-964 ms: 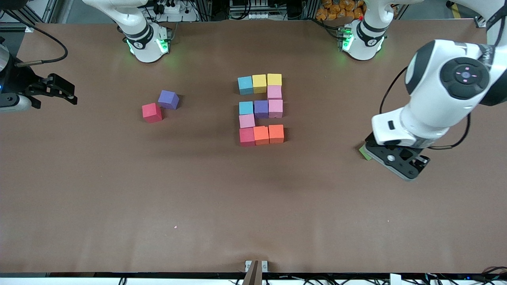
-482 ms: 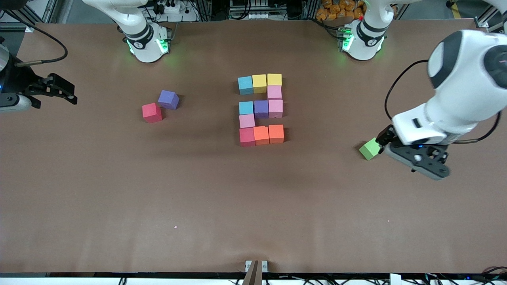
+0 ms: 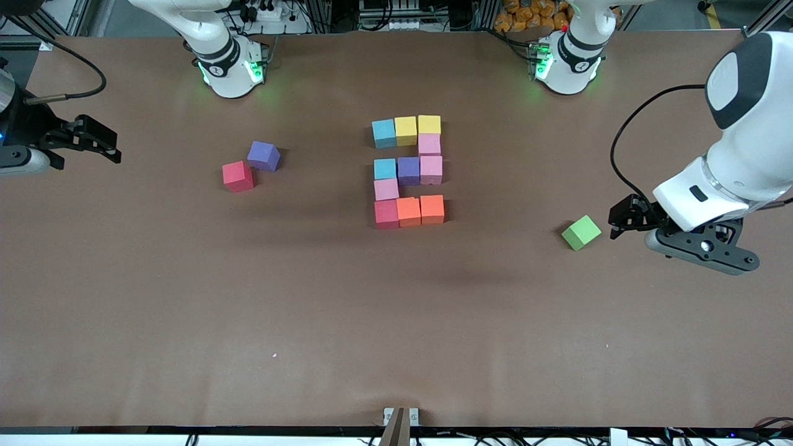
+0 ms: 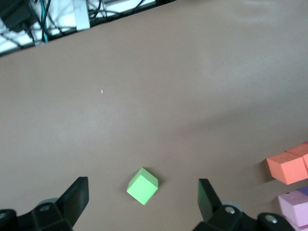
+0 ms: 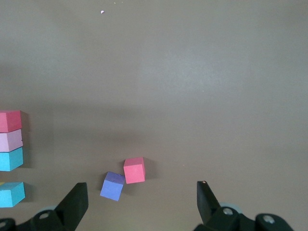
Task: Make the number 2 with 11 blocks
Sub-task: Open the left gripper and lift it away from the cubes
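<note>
Showed the number 2 [image 3: 408,171] complete at the middle of the bench [image 3: 396,322], eleven blocks [image 3: 384,132] touching in five rows. Found a spare red cube [image 3: 238,176] and a spare purple cube [image 3: 264,155] toward the right arm's end, and a green cube [image 3: 581,233] toward the left arm's end. Held the left gripper [image 3: 622,218] high above the level of the green cube, fingers spread wide and empty. Parked the right gripper [image 3: 111,145] at its own end, waiting, fingers likewise apart. Judged the building done. Called next only for a retreat without nudging the figure.

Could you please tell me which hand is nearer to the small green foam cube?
The left hand. It hangs open high above the level of the small green foam cube, toward the left arm's end of the table. The right hand waits open at the right arm's end, past the loose cubes.
</note>
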{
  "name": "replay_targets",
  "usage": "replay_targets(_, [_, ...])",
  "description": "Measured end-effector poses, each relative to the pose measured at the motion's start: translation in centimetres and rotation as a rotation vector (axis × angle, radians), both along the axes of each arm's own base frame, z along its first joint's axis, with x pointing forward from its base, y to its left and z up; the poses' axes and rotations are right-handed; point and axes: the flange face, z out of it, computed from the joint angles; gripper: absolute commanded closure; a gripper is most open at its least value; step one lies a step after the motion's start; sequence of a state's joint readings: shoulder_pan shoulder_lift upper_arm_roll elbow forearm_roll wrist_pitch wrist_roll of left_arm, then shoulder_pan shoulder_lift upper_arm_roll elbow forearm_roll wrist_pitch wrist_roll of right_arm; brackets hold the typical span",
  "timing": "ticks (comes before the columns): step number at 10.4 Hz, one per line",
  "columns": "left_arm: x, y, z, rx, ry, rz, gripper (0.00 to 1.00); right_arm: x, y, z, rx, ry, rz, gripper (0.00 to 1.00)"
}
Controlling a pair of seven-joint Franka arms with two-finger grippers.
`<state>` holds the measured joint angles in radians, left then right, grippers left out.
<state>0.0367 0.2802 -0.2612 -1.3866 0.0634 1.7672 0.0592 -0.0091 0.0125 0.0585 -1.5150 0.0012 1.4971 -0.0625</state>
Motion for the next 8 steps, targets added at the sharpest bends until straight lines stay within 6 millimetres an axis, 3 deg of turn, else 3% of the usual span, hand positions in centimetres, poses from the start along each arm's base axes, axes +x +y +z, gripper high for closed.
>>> replay_targets(4, [-2.1, 1.2, 0.9, 0.022, 0.106, 0.196, 0.00, 0.0, 0.0, 0.0, 0.000, 0.001, 0.000, 0.00])
replay_targets(8, [-5.8, 1.8, 2.8, 0.058, 0.135, 0.248, 0.00, 0.0, 0.0, -0.2, 0.000, 0.005, 0.000, 0.00])
